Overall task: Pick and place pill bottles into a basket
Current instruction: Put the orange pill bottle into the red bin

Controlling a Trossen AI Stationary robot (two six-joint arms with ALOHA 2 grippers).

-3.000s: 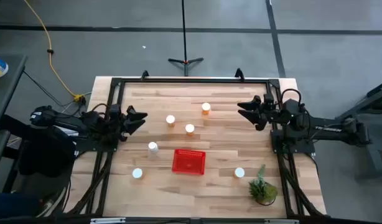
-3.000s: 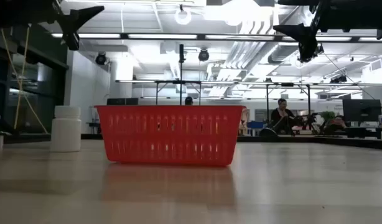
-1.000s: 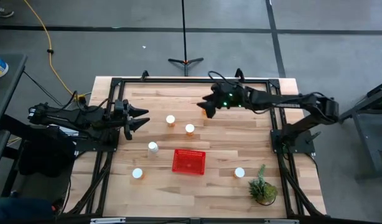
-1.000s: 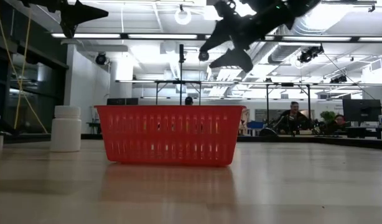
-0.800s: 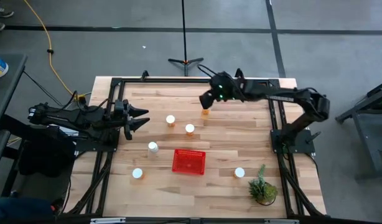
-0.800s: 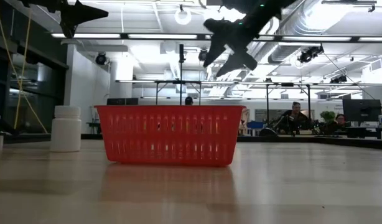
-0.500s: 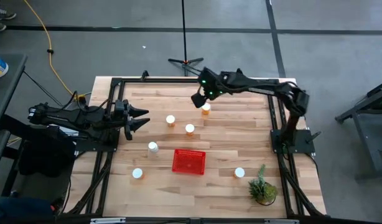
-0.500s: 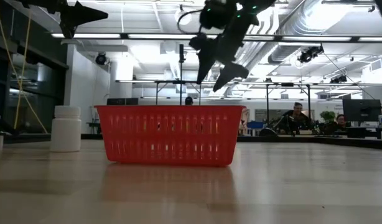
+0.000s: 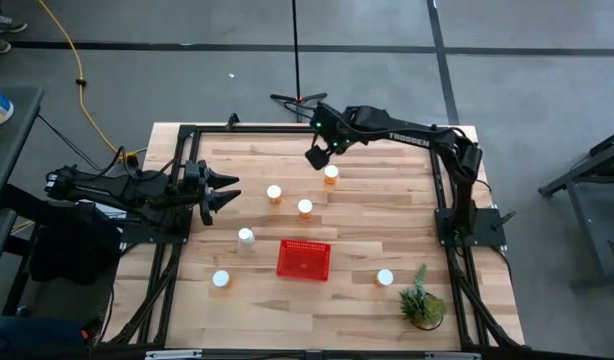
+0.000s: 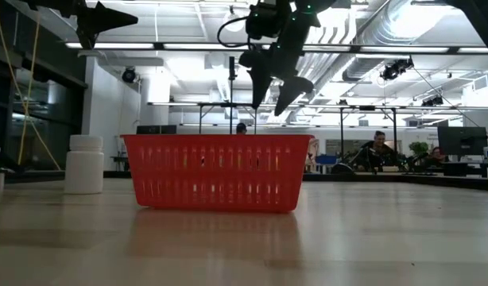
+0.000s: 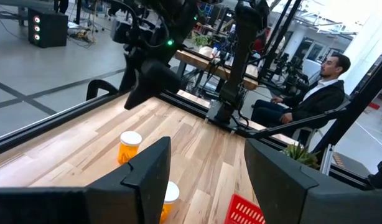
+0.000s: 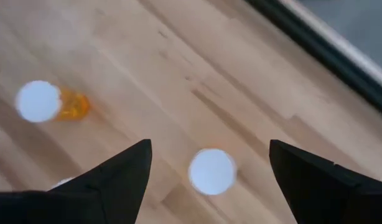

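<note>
Six pill bottles with white caps stand on the wooden table: three orange ones at the far middle (image 9: 331, 174), (image 9: 274, 192), (image 9: 304, 207), a whitish one (image 9: 246, 237), and two near the front (image 9: 221, 279), (image 9: 385, 277). The red basket (image 9: 303, 259) stands at the near middle. My right gripper (image 9: 317, 156) hangs open above the farthest orange bottle, fingers pointing down; that bottle's cap (image 12: 212, 171) shows between the fingers, well below them. My left gripper (image 9: 227, 195) is open and empty at the table's left side.
A green potted plant (image 9: 423, 300) stands at the near right corner. A black frame (image 9: 307, 128) runs along the table's edges. People sit in the room beyond the table (image 11: 315, 93). Bare wood lies between the bottles and around the basket.
My right arm has swung toward the table's far left, over the farthest orange bottle, and its gripper has tipped from slanting to pointing down. The bottles and the basket have stayed in place.
</note>
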